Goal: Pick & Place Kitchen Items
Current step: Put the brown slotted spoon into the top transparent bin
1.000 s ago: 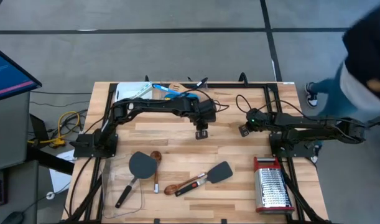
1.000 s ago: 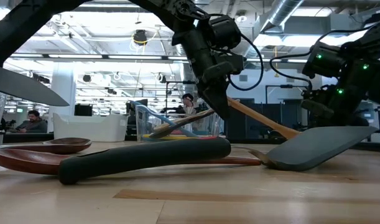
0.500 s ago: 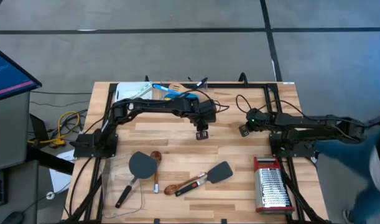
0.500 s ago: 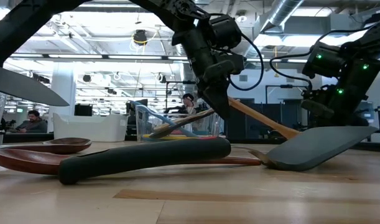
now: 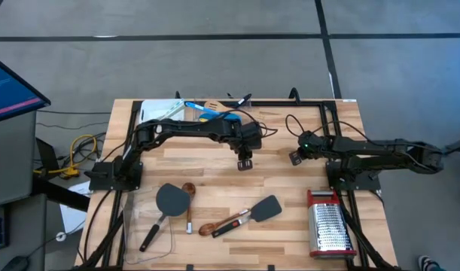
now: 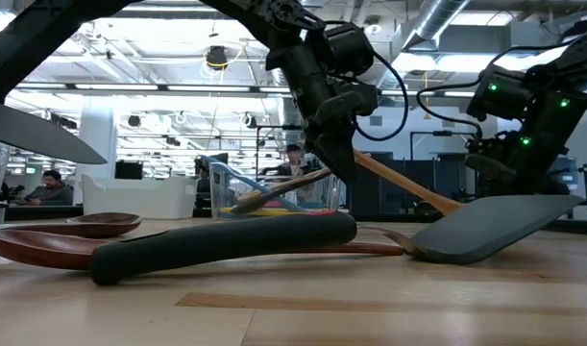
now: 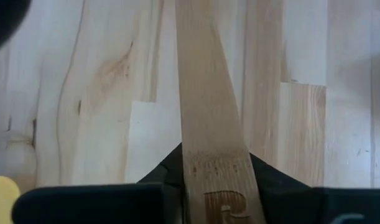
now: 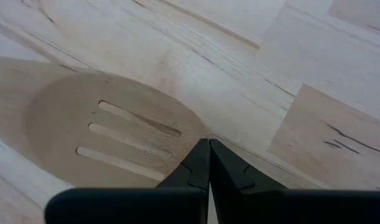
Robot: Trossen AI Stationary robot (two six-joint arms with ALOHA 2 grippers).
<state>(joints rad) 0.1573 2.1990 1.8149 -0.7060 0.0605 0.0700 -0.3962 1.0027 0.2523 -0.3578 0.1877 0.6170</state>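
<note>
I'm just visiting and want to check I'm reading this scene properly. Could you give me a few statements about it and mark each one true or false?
1. The left hand has the handle of a wooden spatula between its fingers. True.
2. The right hand has its fingers spread wide apart. False: they are pressed together, with nothing between them.
3. The grater lies on the table, and neither hand touches it. True.
4. The dark grey spatulas are packed away in the tub. False: the dark grey spatulas lie out on the table, nearer its front edge than either hand.
</note>
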